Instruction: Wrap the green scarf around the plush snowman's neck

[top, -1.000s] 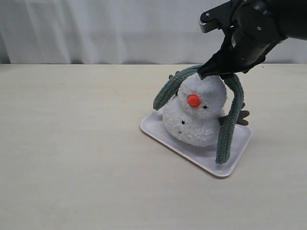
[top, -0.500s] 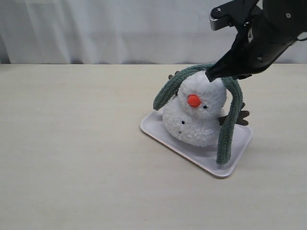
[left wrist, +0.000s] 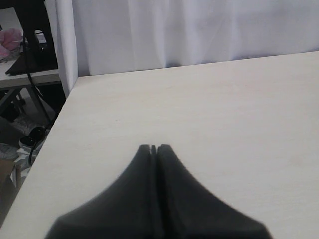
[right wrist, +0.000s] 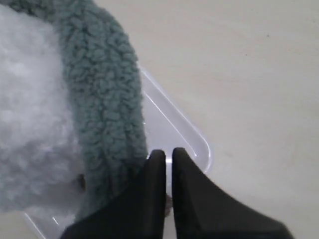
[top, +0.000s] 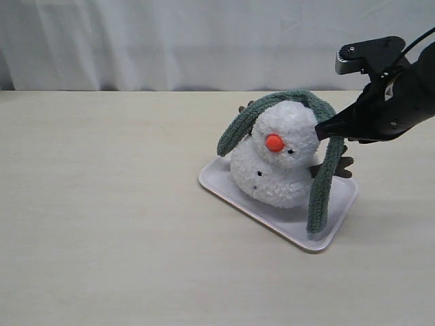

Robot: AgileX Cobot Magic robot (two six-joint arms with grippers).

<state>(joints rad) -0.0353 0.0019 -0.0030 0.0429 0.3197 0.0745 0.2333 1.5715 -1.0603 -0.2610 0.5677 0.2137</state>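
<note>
The plush snowman [top: 279, 163] stands on a white tray [top: 333, 224]. The green scarf [top: 323, 183] lies arched over the top of its head, with one end hanging down each side. The neck crease [top: 272, 161] below the orange nose is bare at the front. My right gripper [top: 319, 129] is shut and empty, its tips just beside the scarf's right-hand strand at head height. In the right wrist view the right gripper [right wrist: 168, 152] sits next to the scarf [right wrist: 99, 99] and above the tray [right wrist: 184, 134]. My left gripper [left wrist: 155, 147] is shut over bare table.
A white curtain [top: 170, 41] hangs behind the table. A brown branch arm [top: 343, 164] sticks out behind the scarf's right strand. In the left wrist view the table's edge [left wrist: 47, 149] drops off to clutter on the floor.
The right gripper has moved from the top of the snowman's head to the right and down, and its jaws have closed. The scarf has stayed draped over the head.
</note>
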